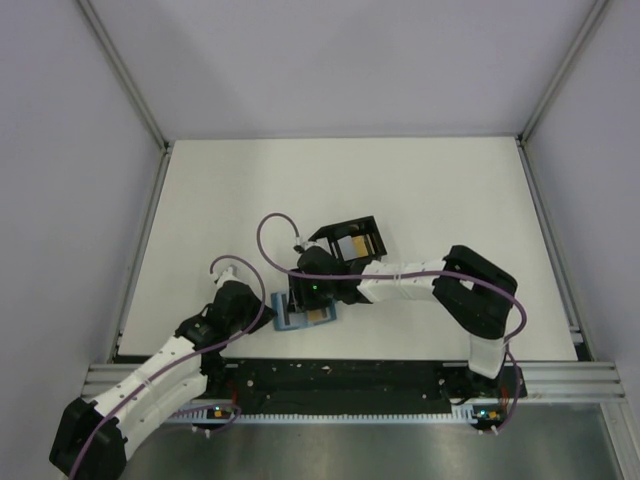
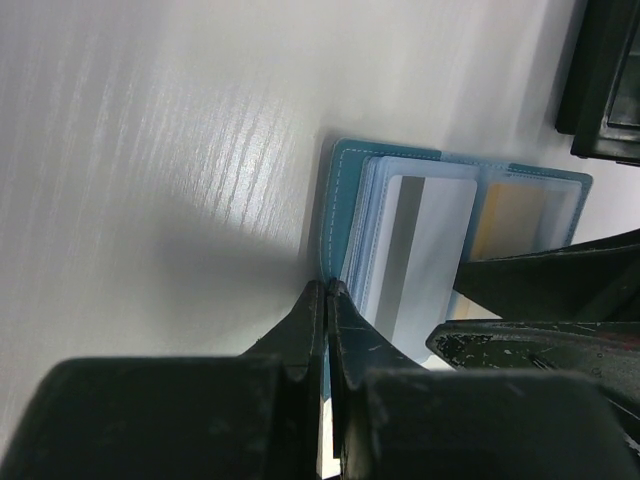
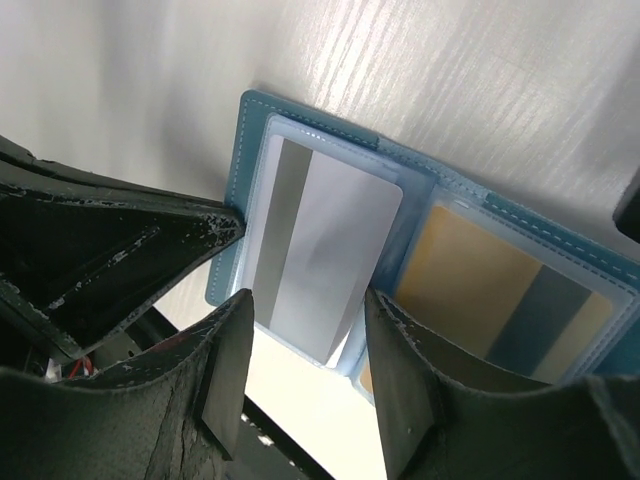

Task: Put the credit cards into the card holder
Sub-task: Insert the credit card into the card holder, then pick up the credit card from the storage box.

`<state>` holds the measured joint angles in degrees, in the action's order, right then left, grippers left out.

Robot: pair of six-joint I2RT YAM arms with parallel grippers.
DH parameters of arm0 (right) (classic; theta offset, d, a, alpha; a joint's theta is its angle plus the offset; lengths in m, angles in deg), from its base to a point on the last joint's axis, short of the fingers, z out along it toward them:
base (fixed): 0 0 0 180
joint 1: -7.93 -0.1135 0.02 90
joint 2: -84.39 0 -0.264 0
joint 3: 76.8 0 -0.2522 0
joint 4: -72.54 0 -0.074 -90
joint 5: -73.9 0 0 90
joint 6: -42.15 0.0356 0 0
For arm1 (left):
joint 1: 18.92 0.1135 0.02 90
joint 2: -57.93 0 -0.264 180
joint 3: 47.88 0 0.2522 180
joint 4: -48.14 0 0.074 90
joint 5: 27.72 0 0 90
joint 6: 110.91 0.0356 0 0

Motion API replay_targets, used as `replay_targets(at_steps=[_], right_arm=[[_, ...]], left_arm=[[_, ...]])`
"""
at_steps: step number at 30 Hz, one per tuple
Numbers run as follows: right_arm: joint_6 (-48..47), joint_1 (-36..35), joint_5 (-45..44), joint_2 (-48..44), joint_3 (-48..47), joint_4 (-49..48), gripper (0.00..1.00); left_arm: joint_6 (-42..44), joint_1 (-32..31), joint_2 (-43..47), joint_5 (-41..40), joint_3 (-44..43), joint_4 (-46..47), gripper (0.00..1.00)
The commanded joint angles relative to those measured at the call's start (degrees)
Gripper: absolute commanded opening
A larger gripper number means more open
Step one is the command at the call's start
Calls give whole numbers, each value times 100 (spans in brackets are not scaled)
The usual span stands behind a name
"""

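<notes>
Table (image 1: 250, 200) first, since it's the biggest: white, with the card holder (image 1: 288, 318) laid open on it near the arm bases. Black tray (image 1: 345, 227) is parked just beyond the card holder, on its far right side, and a couple of spare cards (image 1: 350, 243) can be seen lying in it.

Inside the card holder, an orange-yellow card (image 3: 500, 290) is tucked into the right-hand sleeve, while a white-and-silver card (image 3: 320, 240) is all the way into the left-hand one. That card lies under the part-open fingers of the right gripper (image 3: 308, 298). Left gripper (image 2: 326, 292) is closed tight, tips pressed at the card holder's left cover edge. Whether any cover is pinched can't be told.

Risk-wise: if the next card gets pushed at a slant, it could be jammed at the sleeve mouth and bowed. The whole card holder could also be shoved along if that hold-down slips.
</notes>
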<state>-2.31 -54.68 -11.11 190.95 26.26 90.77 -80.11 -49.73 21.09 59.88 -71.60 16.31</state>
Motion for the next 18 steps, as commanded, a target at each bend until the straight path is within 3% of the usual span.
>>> replay_targets(at_steps=[1, 11, 18], right_arm=[[-404, -32, -384, -556, -213, 229, 49], [-1047, 1074, -622, -1638, -221, 713, 55], [-1214, 1857, -51, -1130, -616, 871, 57]], left_arm=[[58, -13, 54, -103, -199, 14, 0], [146, -13, -7, -525, -542, -329, 0], [119, 4, -95, -833, -630, -250, 0]])
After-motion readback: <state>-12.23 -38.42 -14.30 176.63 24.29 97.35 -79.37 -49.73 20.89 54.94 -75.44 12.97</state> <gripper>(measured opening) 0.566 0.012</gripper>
